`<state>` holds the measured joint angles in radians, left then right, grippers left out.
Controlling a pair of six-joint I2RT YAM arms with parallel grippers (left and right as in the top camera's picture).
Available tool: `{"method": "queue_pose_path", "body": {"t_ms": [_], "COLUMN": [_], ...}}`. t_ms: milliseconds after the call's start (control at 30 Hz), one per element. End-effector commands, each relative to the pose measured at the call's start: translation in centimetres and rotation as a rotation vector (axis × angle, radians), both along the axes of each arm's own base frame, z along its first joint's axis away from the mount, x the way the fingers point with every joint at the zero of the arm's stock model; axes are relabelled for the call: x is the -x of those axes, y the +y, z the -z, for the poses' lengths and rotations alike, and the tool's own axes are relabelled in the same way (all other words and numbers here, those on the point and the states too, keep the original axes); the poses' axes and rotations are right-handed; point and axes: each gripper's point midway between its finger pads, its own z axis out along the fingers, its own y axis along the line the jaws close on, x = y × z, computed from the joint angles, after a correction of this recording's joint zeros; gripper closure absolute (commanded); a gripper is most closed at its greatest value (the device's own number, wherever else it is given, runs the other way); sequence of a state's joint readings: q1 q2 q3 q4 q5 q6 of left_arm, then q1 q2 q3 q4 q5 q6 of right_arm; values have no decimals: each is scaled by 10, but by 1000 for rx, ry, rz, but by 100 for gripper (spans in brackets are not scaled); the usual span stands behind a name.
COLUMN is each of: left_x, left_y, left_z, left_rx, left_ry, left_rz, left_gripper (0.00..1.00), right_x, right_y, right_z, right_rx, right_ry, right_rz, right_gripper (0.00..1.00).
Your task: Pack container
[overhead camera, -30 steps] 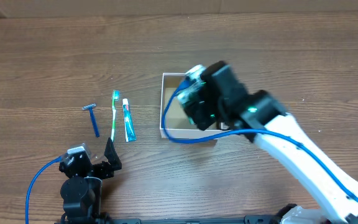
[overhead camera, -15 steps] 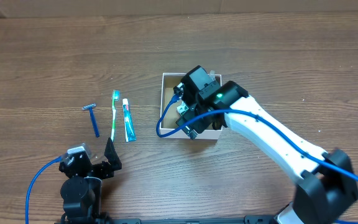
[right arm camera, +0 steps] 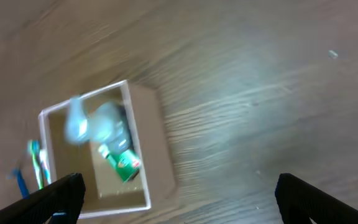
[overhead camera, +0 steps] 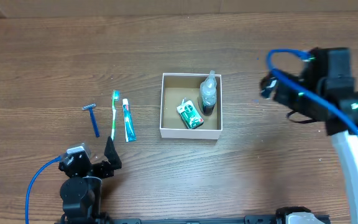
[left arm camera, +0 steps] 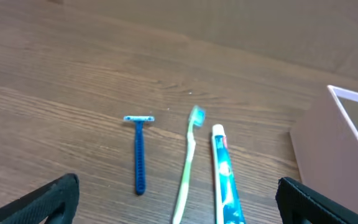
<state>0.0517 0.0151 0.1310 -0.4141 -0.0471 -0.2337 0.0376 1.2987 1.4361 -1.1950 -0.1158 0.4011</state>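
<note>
Right gripper (right arm camera: 179,193), left gripper (left arm camera: 178,190): both spread, empty. White-walled square cardboard container (overhead camera: 191,133) holds green packet (overhead camera: 190,114), clear bottle (overhead camera: 209,92).

The container (overhead camera: 190,133) is a square, shallow cardboard box (white outside, plain brown inside), sitting flat and open-topped near the toothpaste tube (overhead camera: 128,121). A clear bottle (overhead camera: 209,92) lies along its wall farthest from the tube, beside a green packet (overhead camera: 191,114).

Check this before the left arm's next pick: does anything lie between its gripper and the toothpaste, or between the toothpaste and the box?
The toothbrush does, between the left gripper and the toothpaste. Bare tabletop separates the toothpaste from the box. The toothbrush lies close beside it.
</note>
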Motion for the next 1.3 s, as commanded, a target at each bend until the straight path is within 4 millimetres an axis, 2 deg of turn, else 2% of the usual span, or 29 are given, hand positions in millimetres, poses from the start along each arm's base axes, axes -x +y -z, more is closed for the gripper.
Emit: {"method": "queue_pose_path", "body": {"t_ms": [0,100,167,233,300,400,467,533,633,733,867,933,1033,1133,1233,1267], "left_x": [1,9,14,2,-12,-50,-79,-100,-116,-114,-109,-107,-108,-106,-108,-109], "left_y": [-11,17,39,42,46,57,54,46,48,48,49,49,48,48,48,49], "left_z": [-7,-24,-45,-57,-61,-60,-46,-24,15,58,93,106,120,137,150,151], "left_rx": [25,-22,-68,-54,-68,-84,-42,16,37,46,50,53,48,41,43,43], "left_ry": [-6,40,85,161,232,368,487,634,804,935,1040,1073,1100,1140,1153,1152], "left_rz": [54,-99,-228,-247,-264,-294,-234,-144,-131,-130,-132,-131,-117,-104,-104,-104], "left_gripper": [0,0,0,0,0,0,0,0,0,0,0,3,17,27,43,52], "right_x": [-2,-4,-5,-5,-5,-5,-5,-5,-5,-5,-5,-5,-5,-5,-5,-5], "right_y": [-19,-26,-26,-26,-26,-26,-26,-26,-26,-26,-26,-26,-26,-26,-26,-26], "right_z": [12,17,17,17,17,17,17,17,17,17,17,17,17,17,17,17], "right_rx": [-75,-76,-76,-76,-76,-76,-76,-76,-76,-76,-76,-76,-76,-76,-76,-76], "right_ry": [52,67,69,69,69,69,69,69,69,69,69,69,69,69,69,69], "right_rz": [87,108,108,108,108,108,108,108,108,108,108,108,108,108,108,108], "right_gripper": [0,0,0,0,0,0,0,0,0,0,0,0,0,0,0,0]}}
